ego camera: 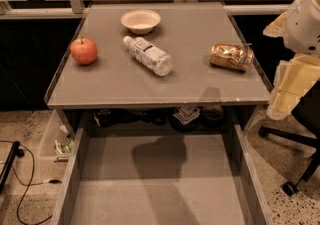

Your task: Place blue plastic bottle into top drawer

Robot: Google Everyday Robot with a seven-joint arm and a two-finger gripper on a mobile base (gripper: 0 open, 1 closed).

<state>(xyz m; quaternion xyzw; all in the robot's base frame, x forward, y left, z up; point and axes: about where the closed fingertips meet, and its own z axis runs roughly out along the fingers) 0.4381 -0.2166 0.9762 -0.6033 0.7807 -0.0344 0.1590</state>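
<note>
Picking the blue plastic bottle (148,55) off the worktop (200,86): grasp not yet made, top drawer (155,189) open below.

The end effector (292,86) hangs off the worktop's right edge, beyond the gold can (231,57) and well apart from the bottle; it is wide open. The bottle lies on its side between the apple (84,50) and the can. Its long axis runs diagonally, with the white cap pointing far-left toward the bowl (140,20) and the base near-right. Recommended: descend from above, close across the long axis at mid-label, and expect the round body to roll if nudged.
</note>
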